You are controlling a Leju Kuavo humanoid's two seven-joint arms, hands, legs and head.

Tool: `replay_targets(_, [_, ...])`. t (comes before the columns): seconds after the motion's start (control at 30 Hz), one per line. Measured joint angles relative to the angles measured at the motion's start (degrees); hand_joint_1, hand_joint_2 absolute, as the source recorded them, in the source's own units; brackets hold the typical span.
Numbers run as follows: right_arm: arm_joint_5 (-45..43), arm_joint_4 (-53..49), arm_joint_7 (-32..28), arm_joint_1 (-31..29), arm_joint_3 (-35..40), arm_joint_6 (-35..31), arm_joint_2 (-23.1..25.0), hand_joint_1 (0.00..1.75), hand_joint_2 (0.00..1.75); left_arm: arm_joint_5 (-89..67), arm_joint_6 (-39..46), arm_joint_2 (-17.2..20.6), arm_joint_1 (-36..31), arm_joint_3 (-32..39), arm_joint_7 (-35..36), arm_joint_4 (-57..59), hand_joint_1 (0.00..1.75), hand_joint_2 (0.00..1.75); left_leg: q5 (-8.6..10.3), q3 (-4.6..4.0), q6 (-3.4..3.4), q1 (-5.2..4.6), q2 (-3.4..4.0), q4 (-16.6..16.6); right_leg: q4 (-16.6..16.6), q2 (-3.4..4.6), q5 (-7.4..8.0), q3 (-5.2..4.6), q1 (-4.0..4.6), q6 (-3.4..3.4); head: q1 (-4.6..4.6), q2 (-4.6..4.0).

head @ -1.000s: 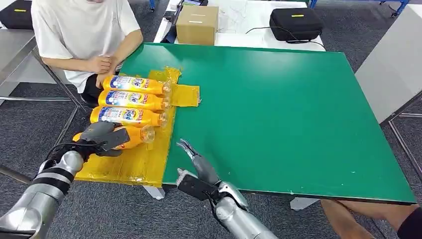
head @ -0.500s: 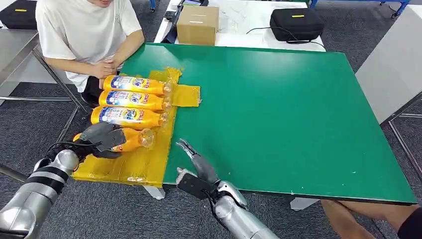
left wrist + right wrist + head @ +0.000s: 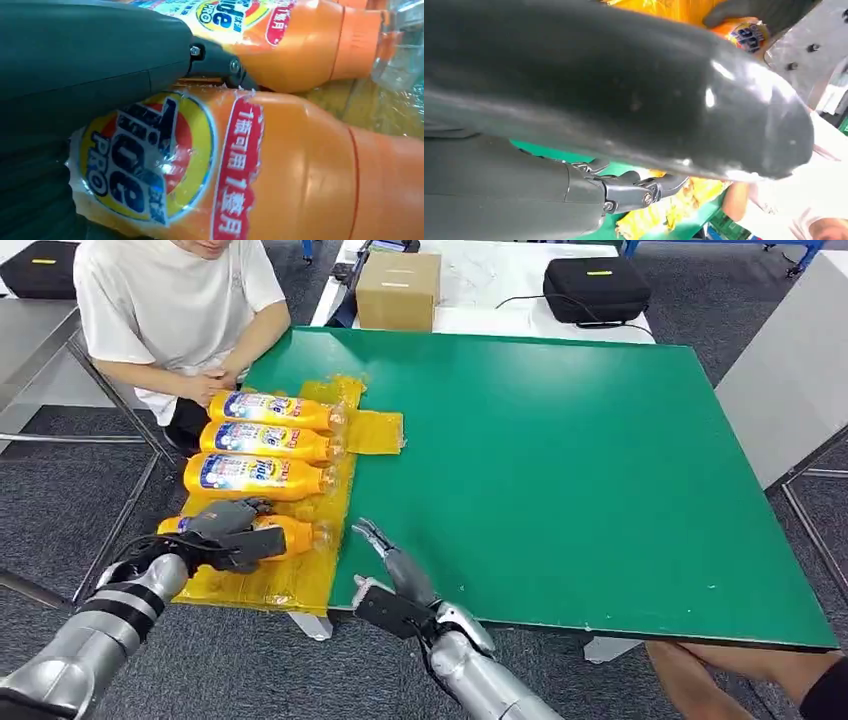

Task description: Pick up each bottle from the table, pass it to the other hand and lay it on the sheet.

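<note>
Three orange bottles with blue-and-white labels lie side by side on the yellow sheet at the green table's left end: the far bottle, the middle bottle and the near bottle. A fourth bottle lies on the sheet in front of them, and my open left hand is over its body. The left wrist view shows this released bottle close up beside its neighbour. My right hand hovers at the table's near edge, fingers apart and holding nothing.
A person in a white shirt sits at the table's far left corner, hands close to the far bottle. A cardboard box and a black case stand on the white table behind. Another person's leg shows at the lower right.
My left hand has brought the fourth bottle nearer to me and to the right, down flat onto the sheet. The right hand has stayed where it was.
</note>
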Motion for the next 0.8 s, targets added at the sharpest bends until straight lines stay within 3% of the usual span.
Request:
replay_targets(0.53, [-0.1,0.4,0.0,-0.1,0.0,-0.2,0.1,0.00,0.00,2.4,1.2,-1.2,0.4,-1.0,-0.9,0.5,0.00,1.75,0.00,0.30,0.01,-0.03,-0.23,0.0,0.0,-0.17,-0.04,0.38,-0.02,-0.01,-0.02,0.00])
replay_targets(0.8, [-0.3,0.6,-0.7,-0.1,0.0,-0.6,0.1,0.00,0.00,13.3,0.6,-3.8,4.4,3.2,-6.8,-4.6,0.00,1.75,0.00,0.28,0.01,-0.03,-0.22,0.0,0.0,-0.17,-0.04,0.33,-0.03,-0.01,-0.02,0.00])
